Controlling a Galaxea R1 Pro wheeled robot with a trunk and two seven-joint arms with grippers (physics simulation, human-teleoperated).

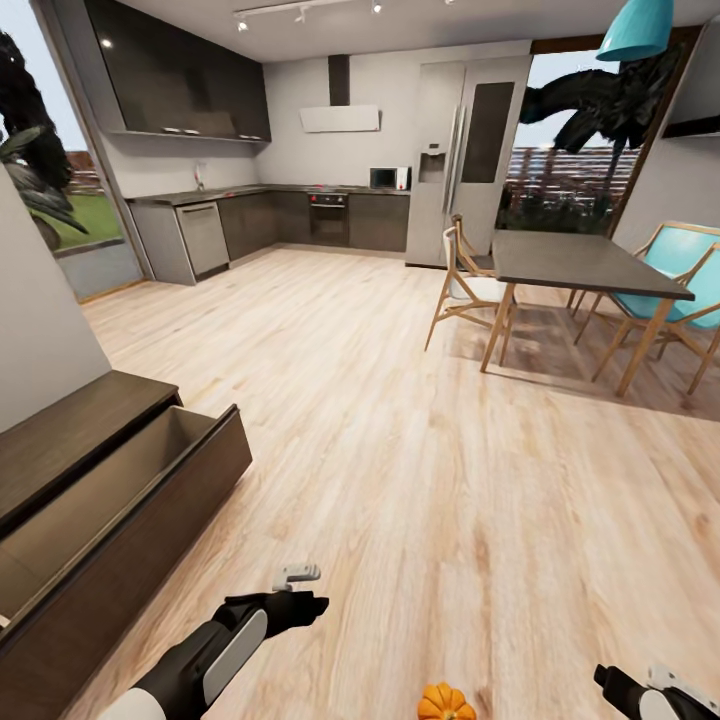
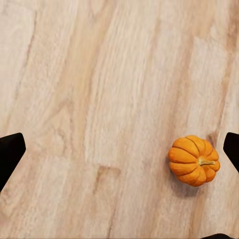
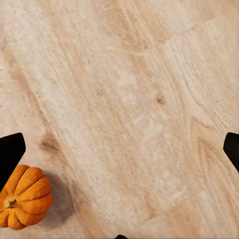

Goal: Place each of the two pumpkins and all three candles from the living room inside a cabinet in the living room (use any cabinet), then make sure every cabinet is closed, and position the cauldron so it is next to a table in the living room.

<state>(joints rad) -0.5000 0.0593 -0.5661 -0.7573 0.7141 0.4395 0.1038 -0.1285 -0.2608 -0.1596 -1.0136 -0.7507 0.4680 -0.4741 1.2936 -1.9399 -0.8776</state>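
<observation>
One small orange pumpkin point(image 1: 446, 703) sits on the wood floor at the lower edge of the head view, between my two arms. My left gripper point(image 1: 300, 592) hangs open above the floor to the pumpkin's left; in its wrist view the pumpkin point(image 2: 194, 160) lies near one fingertip point(image 2: 9, 152) side, apart from it. My right gripper point(image 1: 655, 688) is open too, with the pumpkin point(image 3: 24, 198) off to one side of its view. The dark-brown cabinet point(image 1: 70, 440) stands at the left with a drawer point(image 1: 150, 480) pulled out, and its visible inside is bare.
A dark-topped dining table point(image 1: 580, 262) with wooden and teal chairs point(image 1: 465, 285) stands at the right. Grey kitchen counters point(image 1: 270, 215) and a fridge point(image 1: 470, 150) line the far wall. A pale wall point(image 1: 40, 320) rises beside the cabinet. Wide wood floor point(image 1: 380, 420) stretches ahead.
</observation>
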